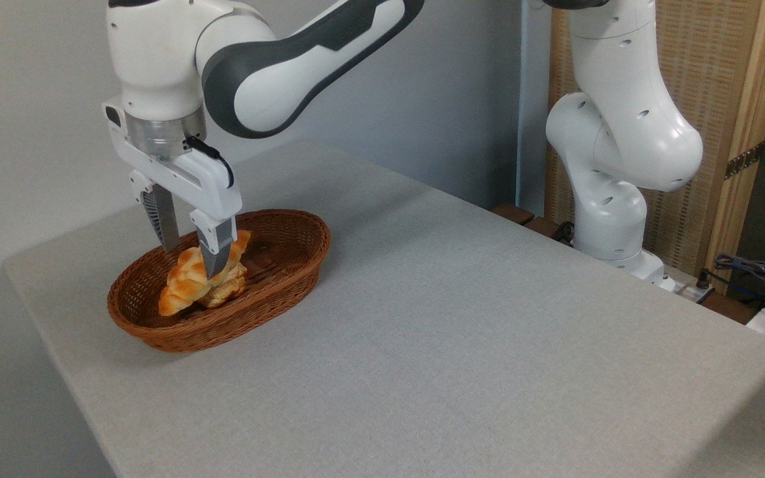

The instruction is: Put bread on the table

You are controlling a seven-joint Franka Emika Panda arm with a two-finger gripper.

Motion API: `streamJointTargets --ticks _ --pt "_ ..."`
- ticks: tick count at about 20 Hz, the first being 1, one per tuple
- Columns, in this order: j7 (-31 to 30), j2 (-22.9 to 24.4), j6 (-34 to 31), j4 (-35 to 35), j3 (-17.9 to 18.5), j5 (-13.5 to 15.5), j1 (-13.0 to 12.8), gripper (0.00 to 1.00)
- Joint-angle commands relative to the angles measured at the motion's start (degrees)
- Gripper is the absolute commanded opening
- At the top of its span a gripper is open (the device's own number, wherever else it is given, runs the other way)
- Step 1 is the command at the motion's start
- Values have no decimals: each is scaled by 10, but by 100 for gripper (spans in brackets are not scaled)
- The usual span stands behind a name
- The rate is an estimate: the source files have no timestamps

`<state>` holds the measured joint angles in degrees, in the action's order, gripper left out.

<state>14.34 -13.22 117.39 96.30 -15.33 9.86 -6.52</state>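
gripper (191, 259) spread, fingers straddling braided bread loaf (186, 284) in wicker basket (289, 255); bun (230, 287) beneath loaf; grey table (462, 345).

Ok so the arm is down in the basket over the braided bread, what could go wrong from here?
1. The hand is open and straddles the braided bread near its middle; the tapered, glossy loaf could pivot or slip when lifted.
2. The loaf rests on a pale bun, which may get nudged or pinched too.
3. The fingers sit near the wicker basket rim, so lifting might drag it across the table.
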Motion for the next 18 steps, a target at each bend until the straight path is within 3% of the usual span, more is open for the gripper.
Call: streamJointTargets --ticks 1,9,10,12,13,18 --pt "-19 -11 17 2 -9 -33 -4 100" --pt "-18 -23 17 2 -11 -41 -15 99" --pt "-18 -23 17 2 -11 -52 -15 89" --pt "-16 -24 17 2 -11 -61 -15 47" --pt "-13 -24 17 2 -11 -63 -15 37" --pt "-12 -23 17 2 -11 -62 -15 35"
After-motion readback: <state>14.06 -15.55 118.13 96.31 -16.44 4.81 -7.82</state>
